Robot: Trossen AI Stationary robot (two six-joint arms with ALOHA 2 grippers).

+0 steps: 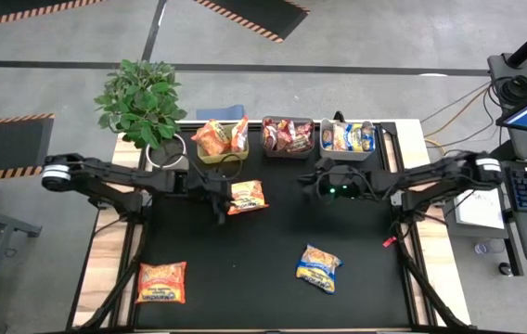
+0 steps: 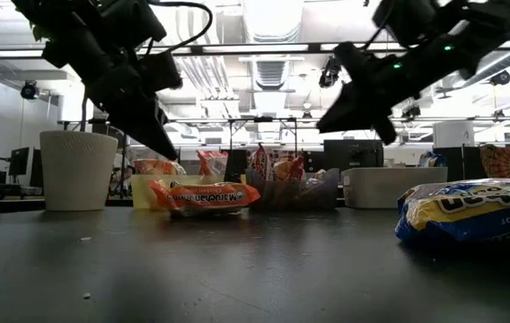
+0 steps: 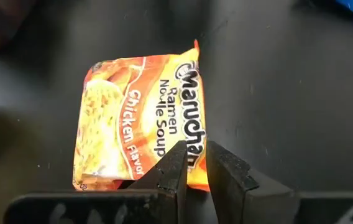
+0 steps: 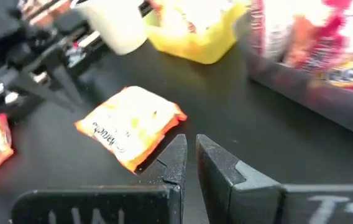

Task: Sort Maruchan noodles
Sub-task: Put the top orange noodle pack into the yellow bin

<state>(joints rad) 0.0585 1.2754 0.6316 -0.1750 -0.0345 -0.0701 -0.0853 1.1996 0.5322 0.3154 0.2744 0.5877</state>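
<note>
Left gripper (image 1: 221, 197) is up off the worktop (image 1: 263, 241) with its fingers over the edge of an orange chicken packet (image 1: 247, 196), just in front of the yellow bin (image 1: 219, 148). Right gripper (image 1: 312, 183) hangs near the grey bin (image 1: 347, 148), fingers nearly together and holding nothing. 2 more packets are lying loose: an orange one (image 1: 161, 282) front-left and a blue-and-yellow one (image 1: 318, 267) front-right.
</note>
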